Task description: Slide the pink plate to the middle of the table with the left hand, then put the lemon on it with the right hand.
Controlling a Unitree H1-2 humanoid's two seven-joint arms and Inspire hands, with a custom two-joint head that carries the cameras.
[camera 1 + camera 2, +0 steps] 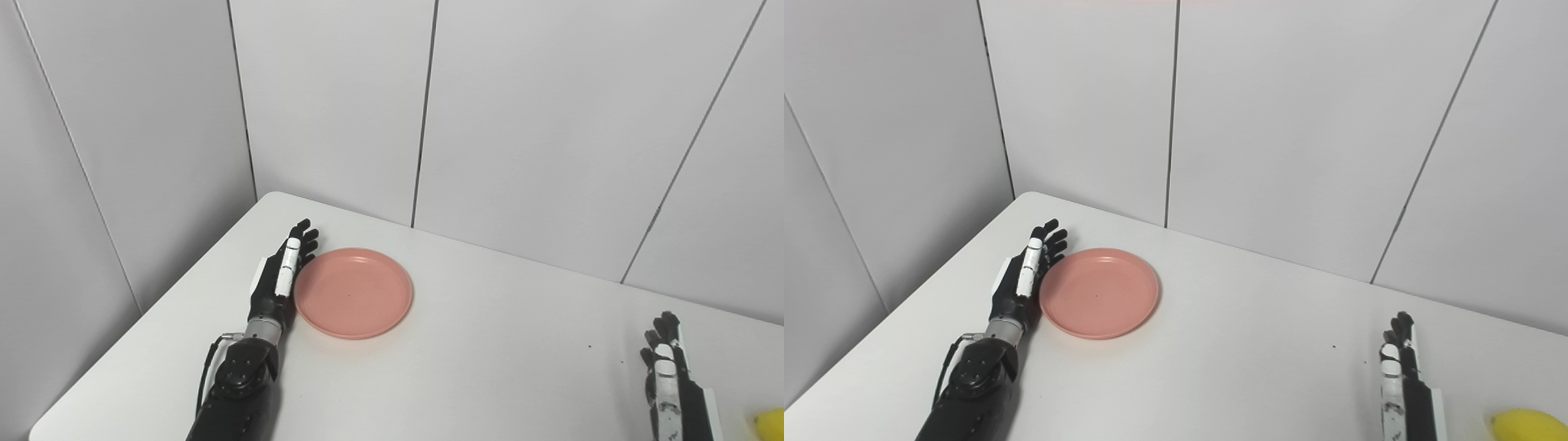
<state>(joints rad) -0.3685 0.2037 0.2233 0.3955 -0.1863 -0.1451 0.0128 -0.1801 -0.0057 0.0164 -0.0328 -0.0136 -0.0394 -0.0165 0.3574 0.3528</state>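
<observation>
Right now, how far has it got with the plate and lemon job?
Nothing looks finished. The left hand lies flat against the left rim of the plate, fingers straight, placed to push; the plate sits left of the table's middle. The lemon lies at the near right edge, beside the open right hand. Sliding and placing remain.

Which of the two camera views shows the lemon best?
The right eye view shows it best: the lemon appears there as a rounded yellow body at the bottom right, cut only by the picture's edge. The left eye view shows only a small yellow sliver in its bottom right corner, beside the right hand.
</observation>
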